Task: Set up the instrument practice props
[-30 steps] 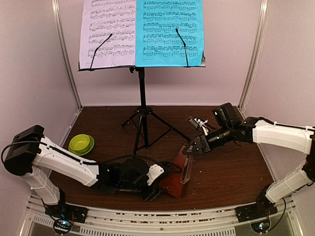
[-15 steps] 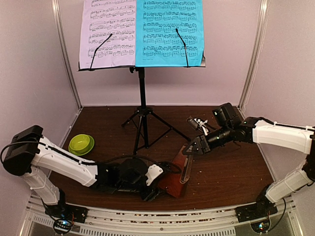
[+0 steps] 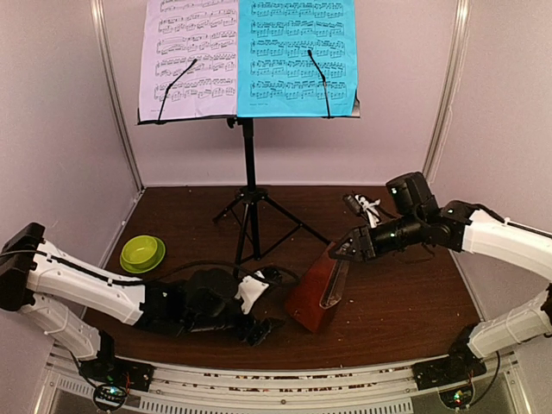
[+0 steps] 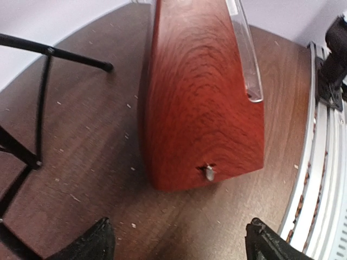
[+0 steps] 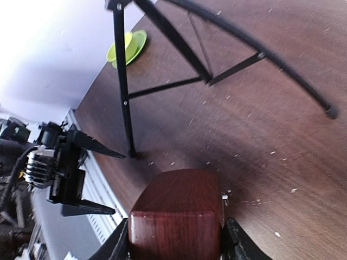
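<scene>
The black tripod music stand [image 3: 248, 172] stands at the back middle with the pale lilac sheet [image 3: 188, 56] and the cyan sheet [image 3: 297, 56] on its desk. The reddish-brown metronome [image 3: 317, 289] is held up off the table, tilted, clear cover on its right side. My right gripper [image 3: 347, 250] is shut on its top; in the right wrist view the gripper [image 5: 176, 241] clamps the metronome [image 5: 176, 211] from both sides. My left gripper [image 3: 267, 302] is open and empty, just left of the base. In the left wrist view the gripper [image 4: 179, 244] is apart from the metronome [image 4: 203, 108].
The lime-green bowl [image 3: 143, 252] sits at the left, also seen in the right wrist view [image 5: 127, 46]. Tripod legs [image 3: 276, 216] spread just behind the metronome [image 4: 43, 92]. A small white and black item [image 3: 362, 205] is part of my right arm. The metal rail [image 3: 259, 379] runs along the front edge.
My left gripper has let go of the metronome's base, opened, and pulled back to the left. The right gripper moved up and right with the top, and the metronome is lifted, still tilted.
</scene>
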### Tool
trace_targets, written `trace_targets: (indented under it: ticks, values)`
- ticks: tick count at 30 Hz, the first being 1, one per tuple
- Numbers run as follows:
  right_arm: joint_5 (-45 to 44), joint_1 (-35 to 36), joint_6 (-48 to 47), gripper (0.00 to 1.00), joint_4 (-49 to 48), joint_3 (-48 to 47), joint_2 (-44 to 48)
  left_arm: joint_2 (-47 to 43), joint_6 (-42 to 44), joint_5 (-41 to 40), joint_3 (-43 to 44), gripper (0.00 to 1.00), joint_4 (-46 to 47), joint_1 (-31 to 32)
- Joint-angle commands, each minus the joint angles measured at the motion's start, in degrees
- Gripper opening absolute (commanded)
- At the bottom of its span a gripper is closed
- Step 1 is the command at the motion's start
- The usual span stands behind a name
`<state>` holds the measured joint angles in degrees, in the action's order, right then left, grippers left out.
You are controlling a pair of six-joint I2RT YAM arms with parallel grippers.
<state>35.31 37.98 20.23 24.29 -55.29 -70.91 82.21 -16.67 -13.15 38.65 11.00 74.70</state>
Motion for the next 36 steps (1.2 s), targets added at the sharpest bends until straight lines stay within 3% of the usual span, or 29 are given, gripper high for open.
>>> trace_targets:
  ticks: [1, 8, 15, 21, 28, 32, 36]
  values:
    - [-14.78, 2.66, 7.43, 0.01, -1.83, -3.1, 6.64, -3.88, -0.71, -6.84, -0.12, 0.86, -0.37, 0.18]
    - [-30.63, 9.69, 13.22, 0.03, 1.92, -3.66, 6.2, -5.71, -1.73, -14.69, 3.58, 0.91, -4.32, 0.19]
    - [-46.97, 18.35, 18.94, 0.07, 3.22, -5.89, 0.3, -5.8, -4.08, -16.22, 4.32, 0.93, -4.48, 0.19]
    - [-56.04, 23.87, 19.82, 0.2, 6.68, -11.22, -5.94, -5.79, -5.37, -16.98, 4.02, 0.93, -4.43, 0.19]
    - [-51.41, 25.56, 21.93, 0.5, 3.16, -12.27, -9.47, -6.31, -5.59, -18.24, 4.76, 0.93, -6.06, 0.14]
    - [-48.42, 26.07, 21.81, 0.77, 0.7, -12.05, -9.92, -6.45, -6.33, -18.92, 5.19, 0.92, -7.43, 0.14]
    - [-47.28, 25.96, 21.62, 0.93, -0.26, -11.01, -8.3, -6.67, -6.54, -19.04, 5.47, 0.92, -8.02, 0.17]
